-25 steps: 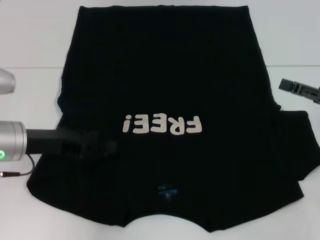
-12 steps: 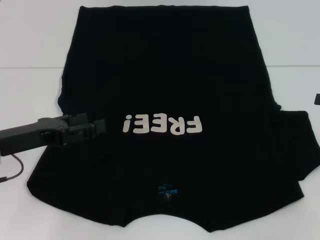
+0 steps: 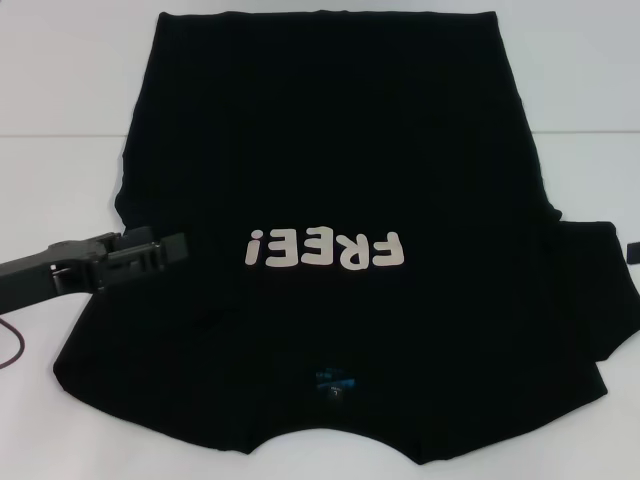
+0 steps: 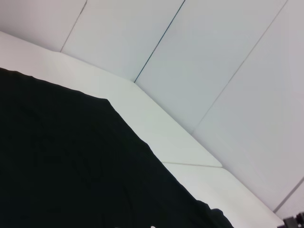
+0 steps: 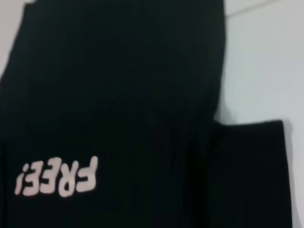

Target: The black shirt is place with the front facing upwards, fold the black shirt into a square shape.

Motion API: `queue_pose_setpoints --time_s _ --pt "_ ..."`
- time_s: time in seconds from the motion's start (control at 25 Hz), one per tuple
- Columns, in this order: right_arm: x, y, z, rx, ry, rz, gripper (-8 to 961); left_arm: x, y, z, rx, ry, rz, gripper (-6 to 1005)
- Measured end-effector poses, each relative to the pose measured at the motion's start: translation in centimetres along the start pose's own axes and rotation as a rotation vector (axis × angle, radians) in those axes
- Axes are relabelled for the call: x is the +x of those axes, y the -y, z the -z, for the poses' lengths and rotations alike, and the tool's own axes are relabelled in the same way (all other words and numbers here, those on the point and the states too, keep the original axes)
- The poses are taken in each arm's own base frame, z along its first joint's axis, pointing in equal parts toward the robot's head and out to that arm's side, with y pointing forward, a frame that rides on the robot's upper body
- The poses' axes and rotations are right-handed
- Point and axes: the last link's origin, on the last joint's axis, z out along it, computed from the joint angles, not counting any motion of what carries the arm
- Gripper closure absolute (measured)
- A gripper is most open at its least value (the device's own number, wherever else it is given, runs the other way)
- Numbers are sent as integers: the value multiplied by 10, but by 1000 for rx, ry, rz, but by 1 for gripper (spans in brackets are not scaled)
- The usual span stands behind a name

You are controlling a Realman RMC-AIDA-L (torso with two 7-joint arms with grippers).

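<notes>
The black shirt (image 3: 330, 150) lies flat on the white table (image 3: 60, 80), front up. Its cream "FREE!" letters (image 3: 325, 249) read upside down to me, and the blue neck label (image 3: 333, 381) is at the near edge. The sleeve on my left is folded in, leaving a straight side. The right sleeve (image 3: 600, 290) still spreads out. My left gripper (image 3: 165, 248) hovers open and empty over the shirt's left edge. Only a dark sliver of my right gripper (image 3: 633, 252) shows at the right border. The right wrist view looks down on the shirt (image 5: 118, 85) and its letters (image 5: 57, 176).
Bare white table surrounds the shirt on the left, the right and the far side. White wall panels (image 4: 213, 71) rise behind the table in the left wrist view. A thin cable (image 3: 15, 345) hangs by the left arm.
The left arm has risen higher over the shirt, its gripper now near the shirt's left edge. The right gripper has withdrawn to the right, almost out of the head view.
</notes>
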Motion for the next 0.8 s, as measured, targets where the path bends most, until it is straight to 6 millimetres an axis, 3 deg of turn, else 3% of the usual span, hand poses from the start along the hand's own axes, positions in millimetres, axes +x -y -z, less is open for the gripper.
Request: queue_pose_setpoints --time_s 0.8 --pt "12 6 -27 140 -81 33 293 1 2 -3 -7 -39 30 202"
